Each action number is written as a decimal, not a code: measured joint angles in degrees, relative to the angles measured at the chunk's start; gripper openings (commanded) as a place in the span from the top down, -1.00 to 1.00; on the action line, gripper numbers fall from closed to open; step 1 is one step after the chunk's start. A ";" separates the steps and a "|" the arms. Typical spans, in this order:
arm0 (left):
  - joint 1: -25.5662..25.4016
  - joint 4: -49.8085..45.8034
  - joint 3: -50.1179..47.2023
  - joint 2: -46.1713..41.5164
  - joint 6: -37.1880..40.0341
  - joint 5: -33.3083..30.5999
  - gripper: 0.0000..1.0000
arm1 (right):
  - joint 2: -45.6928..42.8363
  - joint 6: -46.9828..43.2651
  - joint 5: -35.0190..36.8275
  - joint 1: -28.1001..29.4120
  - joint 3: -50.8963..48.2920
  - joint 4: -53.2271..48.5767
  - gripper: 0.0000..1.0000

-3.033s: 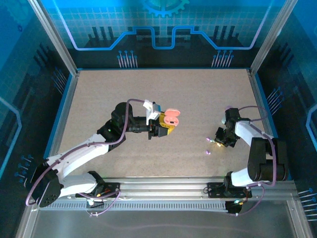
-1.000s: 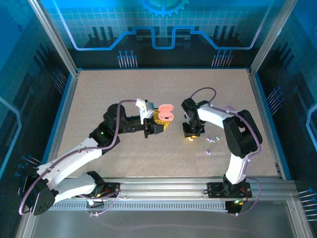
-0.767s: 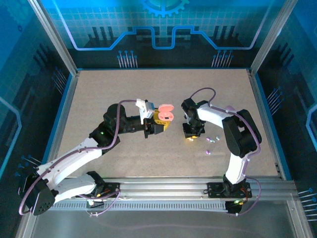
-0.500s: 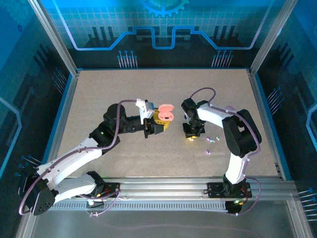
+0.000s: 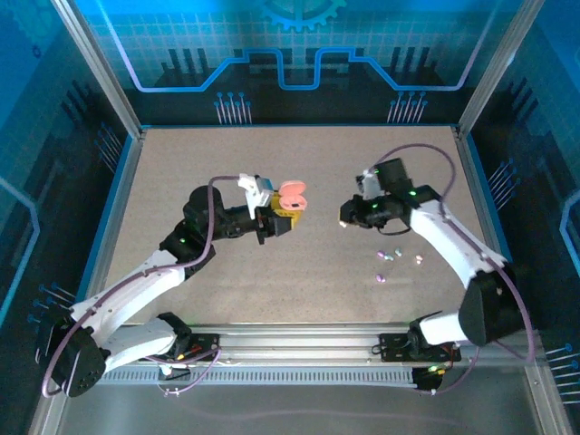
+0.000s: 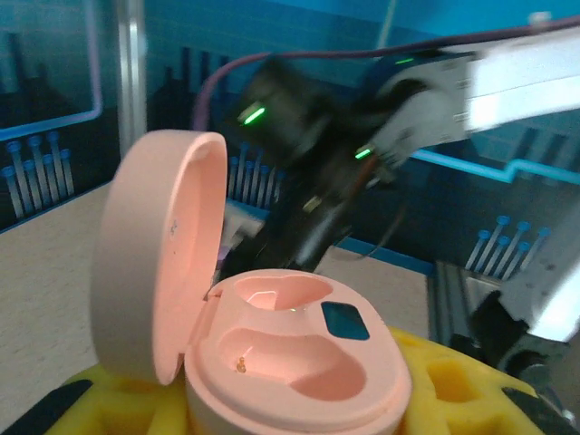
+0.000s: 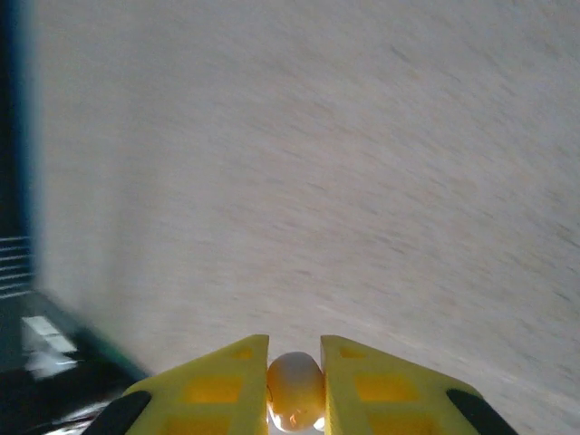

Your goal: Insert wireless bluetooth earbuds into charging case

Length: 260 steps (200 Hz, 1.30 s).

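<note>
earbud (image 7: 294, 391) pinched, case (image 6: 299, 367) open
right gripper (image 7: 294, 355), right of the case, squeezes what's probably the earbud; left gripper (image 5: 275, 222) clamps the case. Line up over a pocket, lower slowly.

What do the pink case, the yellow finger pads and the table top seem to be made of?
Pink case: likely smooth moulded plastic, satin; soft even sheen, rounded edges.
Yellow finger pads: perhaps foam or rubber, matte; square recesses, no glare.
Table top: maybe laminate or board, matte; fine beige speckle.
</note>
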 measured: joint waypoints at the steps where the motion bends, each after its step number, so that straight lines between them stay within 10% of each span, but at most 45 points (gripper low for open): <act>1: 0.11 0.07 -0.07 0.00 -0.09 0.00 0.47 | -0.42 0.33 -0.87 -0.35 -0.20 0.61 0.59; 91: 4.46 6.80 -2.75 3.63 -3.32 0.31 0.47 | -2.82 27.93 -33.16 -4.04 -4.09 31.52 0.58; 260: -1.11 11.93 -4.31 5.44 2.64 4.04 0.48 | -6.78 16.13 -27.85 6.82 4.57 20.37 0.56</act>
